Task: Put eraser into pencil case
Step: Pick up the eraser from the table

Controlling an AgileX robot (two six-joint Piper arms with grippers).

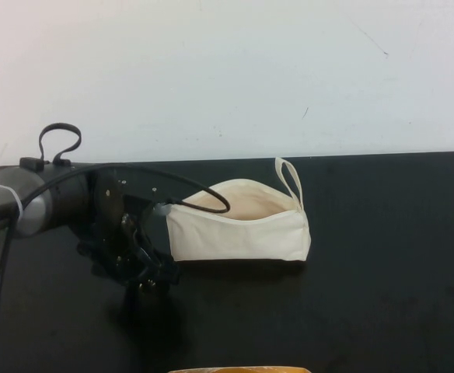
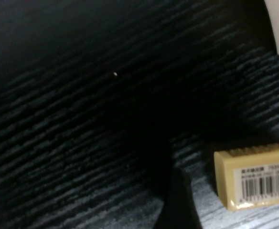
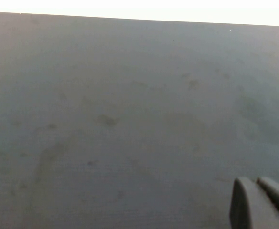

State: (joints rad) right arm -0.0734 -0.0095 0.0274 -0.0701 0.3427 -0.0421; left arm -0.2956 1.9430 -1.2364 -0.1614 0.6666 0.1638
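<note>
The cream-white pencil case (image 1: 239,229) stands on the black table with its top open and its loop strap (image 1: 291,180) at the far right end. My left gripper (image 1: 145,278) is down at the table just left of the case. In the high view it hides the eraser. In the left wrist view the tan eraser (image 2: 256,174) lies flat on the table, barcode label up. One dark finger (image 2: 180,205) stands beside it with a gap between them, and the jaws are open. My right gripper (image 3: 256,185) is shut and empty over bare table, outside the high view.
The black table (image 1: 382,295) ends at a white wall behind. A tan-yellow object (image 1: 239,370) shows at the bottom edge of the high view. The left arm's cable (image 1: 204,194) loops over the pencil case's left end.
</note>
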